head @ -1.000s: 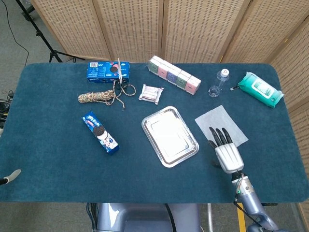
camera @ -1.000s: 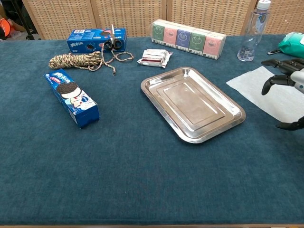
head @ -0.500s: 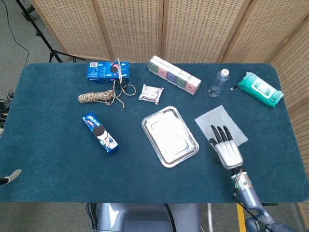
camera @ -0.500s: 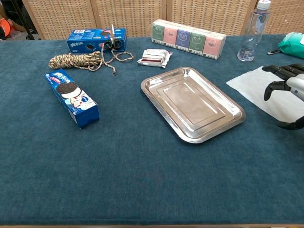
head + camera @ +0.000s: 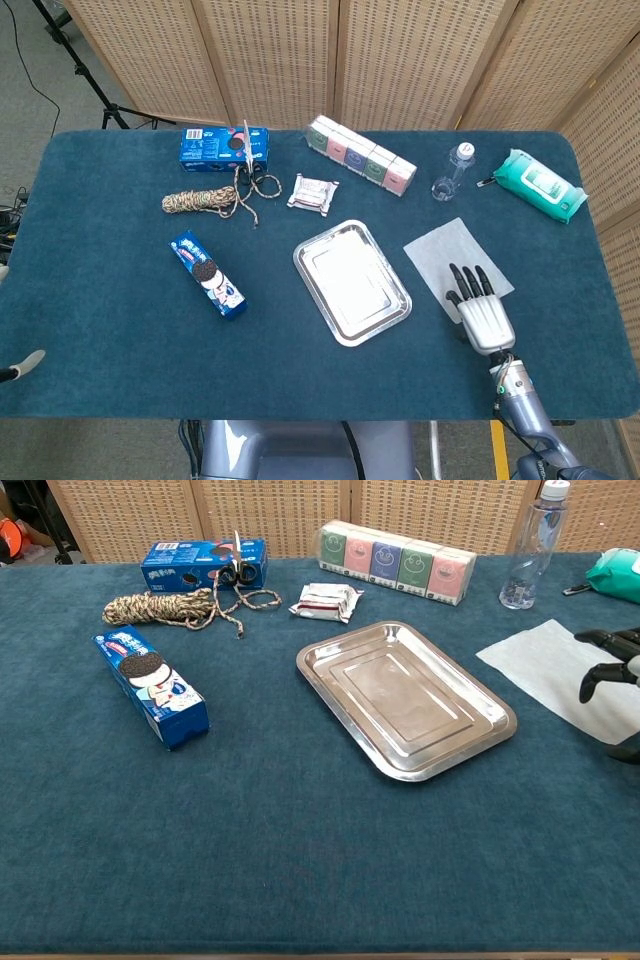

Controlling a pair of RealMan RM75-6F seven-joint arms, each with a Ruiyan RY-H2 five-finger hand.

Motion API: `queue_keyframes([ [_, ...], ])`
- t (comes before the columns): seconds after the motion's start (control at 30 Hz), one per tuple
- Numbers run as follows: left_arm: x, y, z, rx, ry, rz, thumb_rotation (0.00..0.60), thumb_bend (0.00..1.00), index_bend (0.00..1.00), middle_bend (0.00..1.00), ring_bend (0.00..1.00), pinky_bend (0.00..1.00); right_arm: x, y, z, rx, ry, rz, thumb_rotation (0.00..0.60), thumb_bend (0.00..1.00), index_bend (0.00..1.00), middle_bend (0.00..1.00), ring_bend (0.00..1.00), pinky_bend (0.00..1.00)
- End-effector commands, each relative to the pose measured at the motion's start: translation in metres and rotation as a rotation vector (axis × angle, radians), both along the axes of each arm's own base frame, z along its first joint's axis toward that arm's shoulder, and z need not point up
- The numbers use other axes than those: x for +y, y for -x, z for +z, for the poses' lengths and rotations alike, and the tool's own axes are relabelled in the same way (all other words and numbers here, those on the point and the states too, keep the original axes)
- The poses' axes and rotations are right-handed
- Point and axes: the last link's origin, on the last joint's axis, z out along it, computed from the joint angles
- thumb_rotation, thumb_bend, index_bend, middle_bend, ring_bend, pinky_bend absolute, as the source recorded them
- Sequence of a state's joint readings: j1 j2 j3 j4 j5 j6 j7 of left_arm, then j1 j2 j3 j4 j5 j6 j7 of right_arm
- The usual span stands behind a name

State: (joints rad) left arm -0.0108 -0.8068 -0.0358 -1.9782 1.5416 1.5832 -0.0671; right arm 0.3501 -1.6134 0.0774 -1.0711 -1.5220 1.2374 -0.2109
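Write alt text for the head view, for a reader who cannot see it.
The right hand, fingers apart and holding nothing, hovers over the near corner of a white paper sheet on a blue table. A steel tray lies to the sheet's left; cookie boxes, rope, tissue packs, a bottle and wipes line the far side.

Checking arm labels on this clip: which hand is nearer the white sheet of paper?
Right. The right hand hangs over the near corner of the white sheet, fingers apart, holding nothing. Of the left hand, only a tip shows at the table's far left edge.

The tray (image 5: pixel 352 282) lies left of the napkin (image 5: pixel 447 252), bottle (image 5: pixel 453 170) behind.
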Motion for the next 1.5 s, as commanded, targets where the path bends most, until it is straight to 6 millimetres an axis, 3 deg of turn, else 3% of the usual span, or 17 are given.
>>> queue_keyframes([
  [0.03, 0.000, 0.000, 0.000, 0.000, -0.001, 0.000, 0.600, 0.00, 0.00, 0.00, 0.00, 0.00, -0.001, 0.002, 0.000, 0.011, 0.000, 0.000, 0.600, 0.26, 0.36, 0.00, 0.00, 0.00],
  [0.5, 0.000, 0.000, 0.000, -0.002, -0.002, 0.001, 0.600, 0.00, 0.00, 0.00, 0.00, 0.00, -0.010, 0.011, -0.001, 0.013, 0.025, -0.013, 0.600, 0.26, 0.40, 0.00, 0.00, 0.00],
  [0.77, 0.000, 0.000, 0.000, -0.002, -0.003, 0.002, 0.600, 0.00, 0.00, 0.00, 0.00, 0.00, -0.012, 0.012, -0.003, 0.021, 0.027, -0.006, 0.600, 0.44, 0.45, 0.00, 0.00, 0.00],
  [1.5, 0.000, 0.000, 0.000, -0.006, -0.004, 0.001, 0.600, 0.00, 0.00, 0.00, 0.00, 0.00, -0.018, 0.003, 0.004, -0.042, 0.083, 0.050, 0.600, 0.47, 0.69, 0.00, 0.00, 0.00],
])
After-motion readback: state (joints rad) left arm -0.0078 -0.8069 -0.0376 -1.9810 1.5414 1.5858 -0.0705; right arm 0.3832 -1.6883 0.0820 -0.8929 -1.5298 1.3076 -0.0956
